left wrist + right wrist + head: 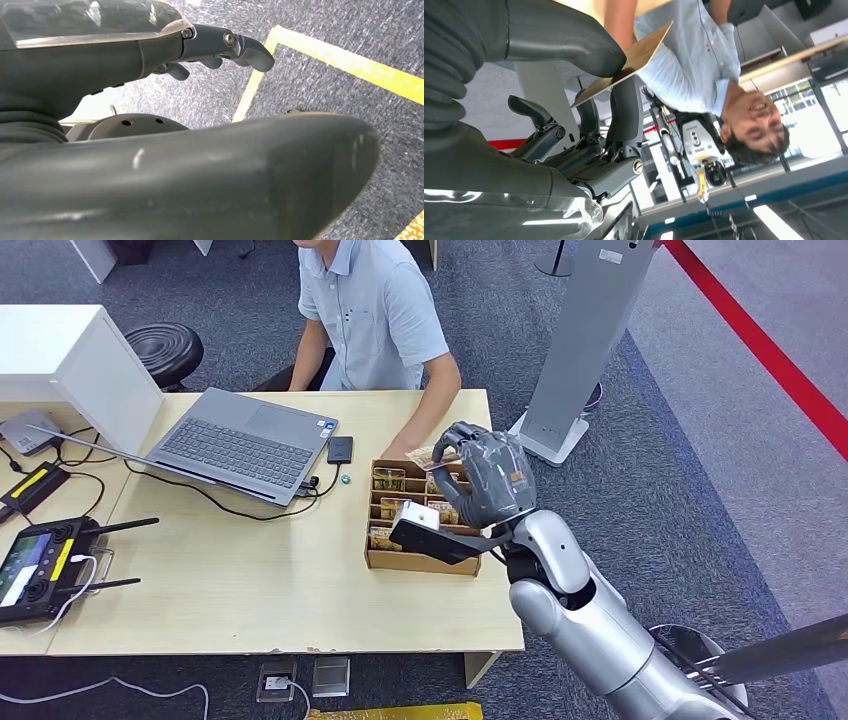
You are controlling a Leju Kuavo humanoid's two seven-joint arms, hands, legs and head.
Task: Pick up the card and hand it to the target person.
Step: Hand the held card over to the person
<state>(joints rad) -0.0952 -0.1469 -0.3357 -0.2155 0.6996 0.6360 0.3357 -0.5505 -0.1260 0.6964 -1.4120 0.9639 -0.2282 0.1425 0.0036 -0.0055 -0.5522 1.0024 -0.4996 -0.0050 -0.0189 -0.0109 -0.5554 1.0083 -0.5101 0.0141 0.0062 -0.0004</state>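
My right hand (490, 475) is raised above the cardboard card box (420, 558) and pinches a tan card (432, 456) between thumb and finger; the card sticks out toward the person. The right wrist view shows the same card (634, 57) clamped under the thumb (569, 42), with the person's light blue shirt (696, 60) just beyond it. The person (375, 315) sits at the table's far side with a hand (400, 448) reaching toward the box and card. My left hand (215, 50) hangs over grey carpet, fingers loosely curled and holding nothing.
On the wooden table (250, 570) lie an open laptop (240, 445), a small black device (340, 449), cables and a controller (40, 560) at the left edge. A grey pillar stand (580, 350) rises right of the table. A black stool (165, 350) stands behind.
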